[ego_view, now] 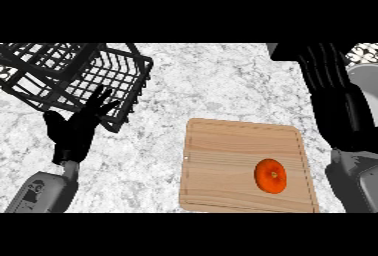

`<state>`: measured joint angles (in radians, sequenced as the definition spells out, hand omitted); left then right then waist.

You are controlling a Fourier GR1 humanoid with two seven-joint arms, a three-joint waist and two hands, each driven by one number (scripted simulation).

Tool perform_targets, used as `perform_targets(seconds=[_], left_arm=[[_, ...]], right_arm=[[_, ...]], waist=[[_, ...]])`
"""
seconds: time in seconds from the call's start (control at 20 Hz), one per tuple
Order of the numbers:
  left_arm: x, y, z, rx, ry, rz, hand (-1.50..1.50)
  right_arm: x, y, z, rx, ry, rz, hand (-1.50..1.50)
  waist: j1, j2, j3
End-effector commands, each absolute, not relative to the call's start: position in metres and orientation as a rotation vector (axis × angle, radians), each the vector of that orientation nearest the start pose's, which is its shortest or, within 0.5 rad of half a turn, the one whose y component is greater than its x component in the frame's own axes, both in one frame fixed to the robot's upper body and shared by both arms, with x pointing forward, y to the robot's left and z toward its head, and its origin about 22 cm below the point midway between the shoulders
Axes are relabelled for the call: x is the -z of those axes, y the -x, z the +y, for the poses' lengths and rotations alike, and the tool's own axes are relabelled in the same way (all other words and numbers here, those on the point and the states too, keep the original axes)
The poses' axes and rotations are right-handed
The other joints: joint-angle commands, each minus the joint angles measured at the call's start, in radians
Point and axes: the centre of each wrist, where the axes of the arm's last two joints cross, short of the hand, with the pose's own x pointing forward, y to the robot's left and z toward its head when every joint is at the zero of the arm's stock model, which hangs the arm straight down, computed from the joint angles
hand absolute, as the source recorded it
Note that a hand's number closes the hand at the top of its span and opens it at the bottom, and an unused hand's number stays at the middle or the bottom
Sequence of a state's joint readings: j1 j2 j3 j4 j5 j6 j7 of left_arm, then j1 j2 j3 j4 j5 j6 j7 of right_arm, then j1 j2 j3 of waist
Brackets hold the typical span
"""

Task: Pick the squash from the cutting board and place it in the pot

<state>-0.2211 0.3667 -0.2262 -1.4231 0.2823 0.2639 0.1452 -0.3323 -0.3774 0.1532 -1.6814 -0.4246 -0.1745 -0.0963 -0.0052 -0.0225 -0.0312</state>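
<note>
Orange squash (270, 175) lying on the wooden cutting board (229, 150), toward the board's lower right part, in the lower right of the frame. Untouched, with bare wood all around it.

Right robot hand (328, 75) up in the upper right of the frame, well above the squash and just past the board's right edge. Black fingers stretched long and straight, pointing to the top of the frame, curled round nothing. Grey forearm running down the right edge of the frame, just beside the board's right side. Well apart from the squash, with the board's upper right corner between them.

Left robot hand (74, 127) at the left of the frame, fingers spread and straight, holding nothing, resting over the lower edge of a black wire basket (111, 65). Far from the squash, with a stretch of marbled tabletop (221, 80) and the board's left edge between.

Grey curved shape (362, 75) at the upper right edge of the frame, partly hidden behind the right robot hand; possibly the pot's rim, though hard to tell from so little of it.
</note>
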Motion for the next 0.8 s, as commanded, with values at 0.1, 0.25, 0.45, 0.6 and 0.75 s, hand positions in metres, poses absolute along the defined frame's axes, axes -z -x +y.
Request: perform_targets(seconds=[0.1,0.25,0.45,0.6,0.75], left_arm=[[-0.055,-0.291,0.249,0.028,-0.12,-1.578,0.0],[-0.072,-0.302,0.258,-0.003,-0.152,-1.697,0.0],[-0.066,-0.294,0.248,-0.02,-0.106,-1.655,0.0],[-0.066,-0.293,0.255,-0.03,-0.128,-1.634,0.0],[-0.071,-0.294,0.262,-0.04,-0.145,-1.623,0.0]], right_arm=[[-0.119,-0.317,-0.253,-0.319,-0.3,-1.98,1.5],[-0.106,-0.319,-0.265,-0.526,-0.382,-1.891,1.5],[-0.066,-0.314,-0.31,-0.7,-0.162,-1.953,-1.5],[-0.048,-0.312,-0.33,-0.672,-0.309,-2.039,-1.5],[-0.052,-0.322,-0.341,-0.747,-0.379,-2.108,-1.5]], waist=[[0.052,0.03,0.035],[0.1,0.045,0.041],[0.074,0.044,0.04],[0.06,0.041,0.04],[0.051,0.036,0.036]])
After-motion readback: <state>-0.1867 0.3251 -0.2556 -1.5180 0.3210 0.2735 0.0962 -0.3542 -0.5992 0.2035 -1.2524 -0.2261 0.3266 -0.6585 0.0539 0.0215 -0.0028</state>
